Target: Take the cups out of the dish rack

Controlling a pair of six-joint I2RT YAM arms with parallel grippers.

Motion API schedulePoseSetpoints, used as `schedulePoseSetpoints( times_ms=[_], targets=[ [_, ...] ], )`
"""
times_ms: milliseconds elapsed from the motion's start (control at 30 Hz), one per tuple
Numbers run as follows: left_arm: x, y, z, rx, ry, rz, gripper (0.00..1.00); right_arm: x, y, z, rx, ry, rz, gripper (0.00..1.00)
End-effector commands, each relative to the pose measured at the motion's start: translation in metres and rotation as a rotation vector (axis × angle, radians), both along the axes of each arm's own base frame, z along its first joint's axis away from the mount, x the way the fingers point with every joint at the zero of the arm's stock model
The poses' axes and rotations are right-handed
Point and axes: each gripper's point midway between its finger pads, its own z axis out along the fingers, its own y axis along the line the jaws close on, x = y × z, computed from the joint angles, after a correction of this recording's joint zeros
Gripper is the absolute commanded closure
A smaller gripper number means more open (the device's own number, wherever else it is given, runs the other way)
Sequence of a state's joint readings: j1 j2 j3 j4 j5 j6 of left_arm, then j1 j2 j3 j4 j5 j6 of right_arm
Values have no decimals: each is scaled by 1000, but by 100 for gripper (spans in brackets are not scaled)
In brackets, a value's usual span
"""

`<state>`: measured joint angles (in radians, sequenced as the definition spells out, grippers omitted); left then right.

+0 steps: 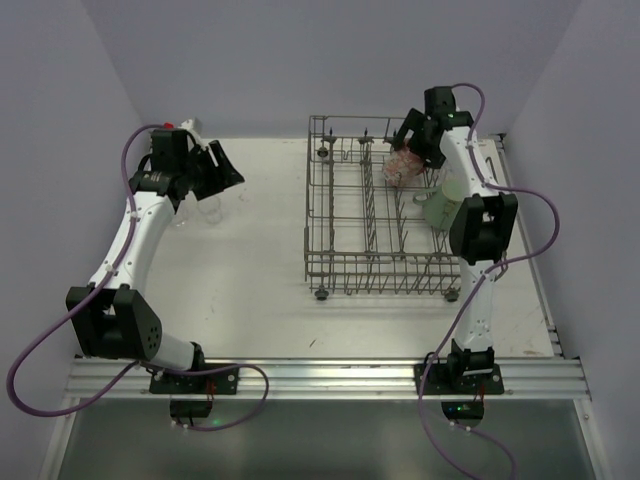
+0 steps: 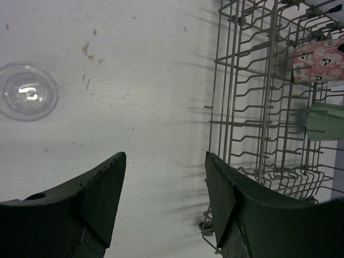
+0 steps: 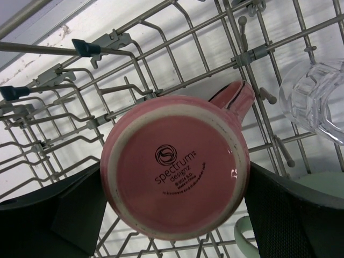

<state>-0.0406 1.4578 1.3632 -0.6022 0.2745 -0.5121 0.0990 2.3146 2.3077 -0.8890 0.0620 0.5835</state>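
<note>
Five cups: one pink cup [image 3: 174,161], one mint-green mug [image 2: 325,121], three clear tumblers, two tumblers [image 2: 28,91] ahead-left of the left gripper [image 2: 165,158], one tumbler [image 3: 317,99] right of the right gripper [image 3: 174,185]; one dish rack [image 1: 380,272]; two grippers

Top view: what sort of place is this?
Probably a lab test cell, not a kitchen: arms bolted to a rail, plain walls around a white table, dish rack on it.

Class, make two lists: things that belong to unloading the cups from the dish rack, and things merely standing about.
Job: dish rack; pink cup; mint mug; racked glass tumbler; two unloaded glass tumblers.
Standing about: table; metal rail.
</note>
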Motion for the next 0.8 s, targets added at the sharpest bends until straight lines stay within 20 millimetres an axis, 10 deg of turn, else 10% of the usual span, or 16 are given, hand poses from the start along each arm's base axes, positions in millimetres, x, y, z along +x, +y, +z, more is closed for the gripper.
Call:
schedulePoseSetpoints(
  times_ms=[0, 767],
  targets=[
    [3, -4, 9, -7, -41, -30, 35, 14, -3, 11, -18, -59, -23, 1],
    [1, -7, 2, -16, -34, -49, 35, 37, -6, -6, -52, -95, -15, 1]
  ],
)
